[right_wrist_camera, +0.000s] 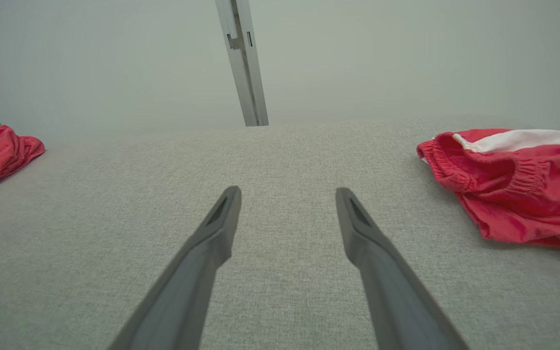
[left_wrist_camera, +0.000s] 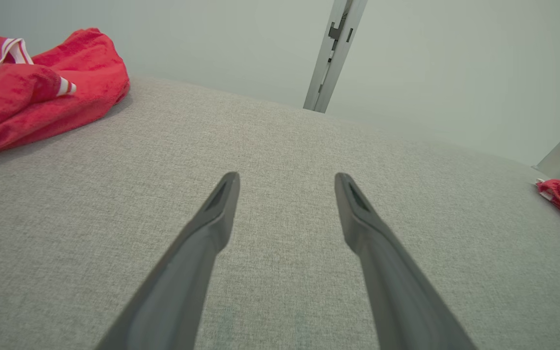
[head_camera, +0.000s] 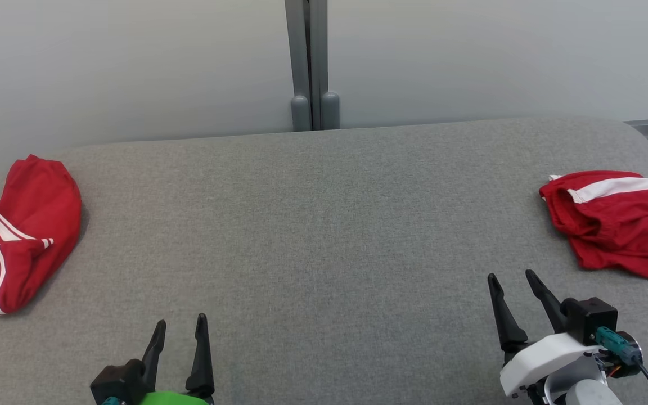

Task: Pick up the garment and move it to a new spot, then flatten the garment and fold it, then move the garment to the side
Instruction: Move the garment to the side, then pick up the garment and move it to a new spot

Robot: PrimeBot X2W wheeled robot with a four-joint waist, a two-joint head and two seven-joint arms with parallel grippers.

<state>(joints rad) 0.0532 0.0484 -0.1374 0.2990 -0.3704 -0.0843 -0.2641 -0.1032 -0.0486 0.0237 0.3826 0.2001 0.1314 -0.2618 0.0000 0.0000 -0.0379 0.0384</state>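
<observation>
Garment (head_camera: 20,225) bunched at left edge of table (head_camera: 313,225), well apart from left gripper (head_camera: 181,318), red shorts (head_camera: 616,225) laid at right edge, near right gripper (head_camera: 511,274), both spread wide, empty.

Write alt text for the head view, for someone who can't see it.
A bunched red-and-white garment lies at the left edge of the grey fabric surface, a second red garment at the right. The left gripper and right gripper sit low, fingers open, empty.
</observation>
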